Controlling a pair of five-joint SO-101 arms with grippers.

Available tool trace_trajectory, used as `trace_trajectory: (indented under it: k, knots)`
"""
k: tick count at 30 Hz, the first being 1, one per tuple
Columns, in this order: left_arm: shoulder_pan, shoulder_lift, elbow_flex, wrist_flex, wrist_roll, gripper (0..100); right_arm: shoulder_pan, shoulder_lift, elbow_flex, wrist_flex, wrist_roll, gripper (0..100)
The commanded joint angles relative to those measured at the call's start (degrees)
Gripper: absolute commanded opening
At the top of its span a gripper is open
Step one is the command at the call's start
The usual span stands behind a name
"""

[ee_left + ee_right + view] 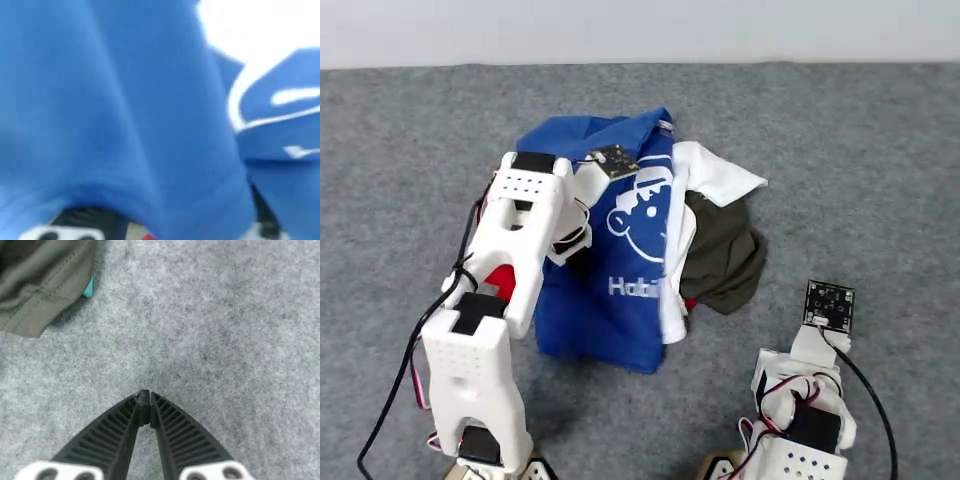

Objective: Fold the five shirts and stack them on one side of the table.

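Observation:
A blue shirt (620,290) with a white cartoon print lies on top of a heap in the middle of the table. Under it a white shirt (720,175) and a dark olive shirt (725,255) stick out to the right. A bit of red cloth (500,282) shows by the left arm. My left gripper (578,225) is at the blue shirt's left edge, and blue cloth (125,100) bunches over its jaws in the left wrist view. My right gripper (144,399) is shut and empty above bare carpet, with the olive shirt (35,285) a little way off.
Grey carpet (860,160) covers the whole table. A sliver of teal cloth (89,288) peeks from under the olive shirt. The right arm (800,400) sits folded at the near right corner. A pale wall runs along the far edge.

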Motion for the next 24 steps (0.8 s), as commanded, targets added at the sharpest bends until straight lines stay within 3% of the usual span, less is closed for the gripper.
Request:
trace_trajectory:
  k: [1, 6, 14, 19, 24]
  knots:
    - [0.5, 0.6, -0.2, 0.6, -0.2, 1, 0.6, -0.8, 0.9, 0.2, -0.3, 0.9]
    - [-1.0, -7.0, -0.7, 3.4, 0.9, 0, 0.6, -0.8, 0.9, 0.2, -0.3, 0.9]
    - [-8.7, -28.0, -6.9, 3.4, 12.9, 0, 0.6, -0.8, 0.9, 0.2, -0.3, 0.9]
    - [-17.1, -34.5, -9.5, 1.1, 17.8, 0, 0.6, -0.8, 0.9, 0.2, -0.3, 0.9]
    - [-28.7, -35.3, -9.5, -4.6, 18.1, 0, 0.6, -0.8, 0.9, 0.2, -0.3, 0.9]
